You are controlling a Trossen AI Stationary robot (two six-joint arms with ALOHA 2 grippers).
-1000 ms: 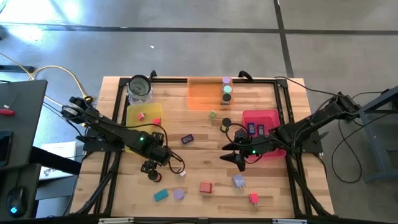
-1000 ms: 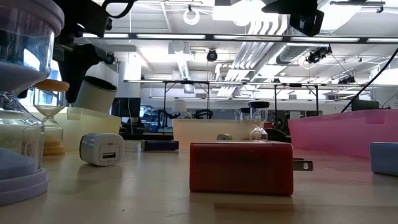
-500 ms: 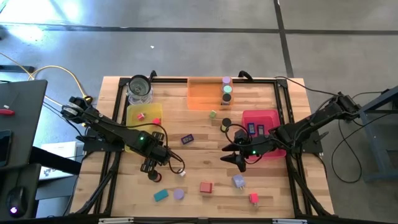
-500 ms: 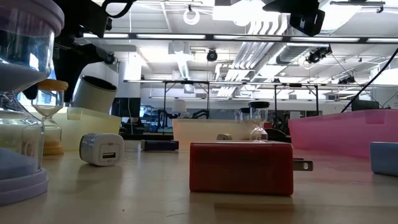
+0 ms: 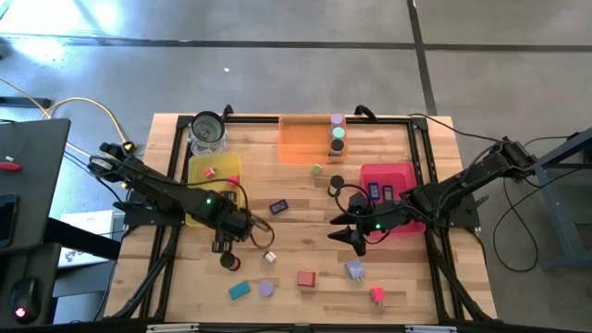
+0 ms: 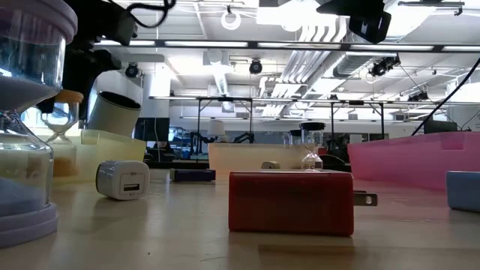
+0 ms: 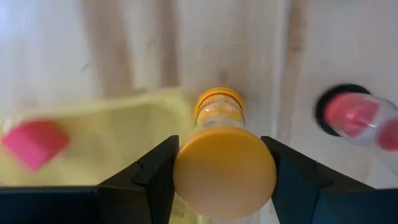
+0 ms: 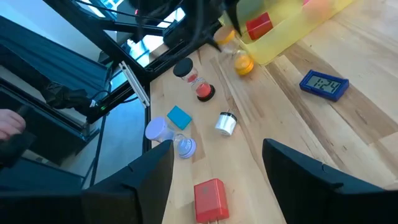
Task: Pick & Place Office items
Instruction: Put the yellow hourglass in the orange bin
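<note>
My left gripper (image 5: 225,239) points down just in front of the yellow tray (image 5: 215,171) and is shut on a small orange hourglass (image 7: 221,149), which also shows in the low view (image 6: 64,127). My right gripper (image 5: 356,242) hovers open, with nothing between its fingers, left of the pink tray (image 5: 388,180). Loose on the wood lie a black-capped red hourglass (image 5: 228,262), a white charger (image 5: 269,256), a blue clock (image 5: 278,207), a teal block (image 5: 240,290), a lavender hourglass (image 5: 266,289) and a red charger (image 5: 306,277). My left gripper pinches the orange hourglass by its upper cap (image 7: 186,177), one finger on either side. The fingers come from above, pointing down. The hourglass hangs upright below them, its lower cap (image 7: 219,104) lifted clear of the table beside the yellow tray's edge.
A glass jar (image 5: 208,132) stands behind the yellow tray, which holds a red block (image 7: 34,142). The orange tray (image 5: 305,141) at the far edge holds upright cylinders. A lavender charger (image 5: 354,270) and a small red piece (image 5: 376,295) lie near the front right.
My left gripper has shut on the orange hourglass's top cap, rolled a little about its own axis, and risen slightly toward the yellow tray. The hourglass, which stood on the table, now hangs lifted clear of it. My right arm has kept still.
</note>
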